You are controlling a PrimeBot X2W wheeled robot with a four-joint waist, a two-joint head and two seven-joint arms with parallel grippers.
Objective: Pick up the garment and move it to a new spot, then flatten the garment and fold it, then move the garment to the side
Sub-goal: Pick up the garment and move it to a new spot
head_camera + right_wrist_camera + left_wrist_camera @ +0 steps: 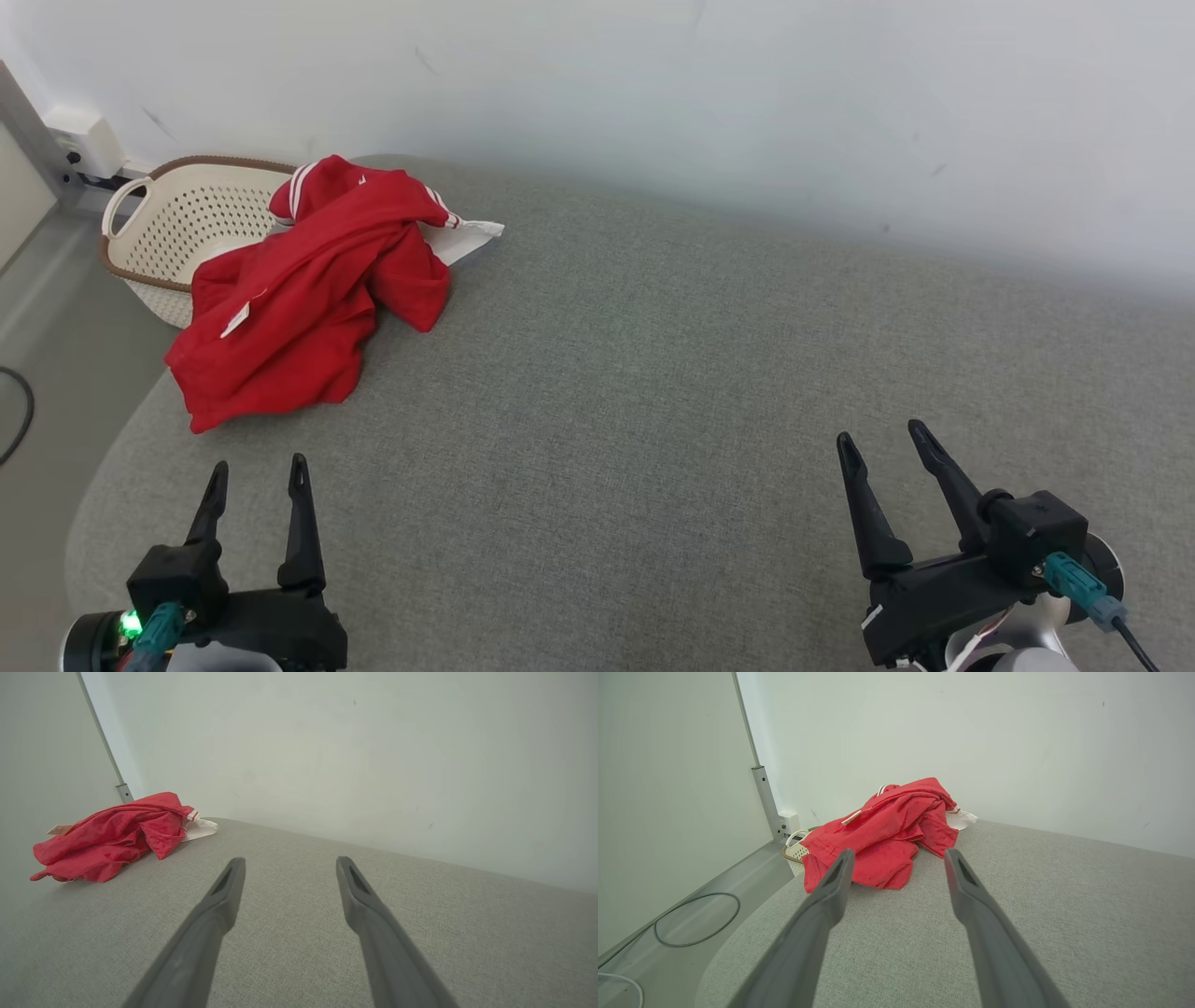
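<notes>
Left gripper (260, 464): the two dark fingers are spread wide with nothing between them. It is held over the grey padded surface (653, 373), near side, well apart from the basket (187, 219).
Right gripper (881, 433): the fingers are likewise spread apart and empty. It is held over the same surface, farther from the basket than the left gripper is.
Garment (308, 289): a red piece with white stripes, crumpled into a heap. It is found on the corner of the padded surface just beside the basket, and part of the basket's rim is covered by it in the head view. Whether the two touch cannot be told.
White label (235, 320): seen on the garment's fold, on the side turned toward the basket.
White cloth (467, 241): a pale piece is seen poking out from under the garment, on the side away from the basket.
Basket: cream, perforated, with a brown rim and a handle. It is set on the floor (47, 308) against the wall (747, 93).
Cable (698, 919): a dark loop is laid on the floor, nearer than the basket.
</notes>
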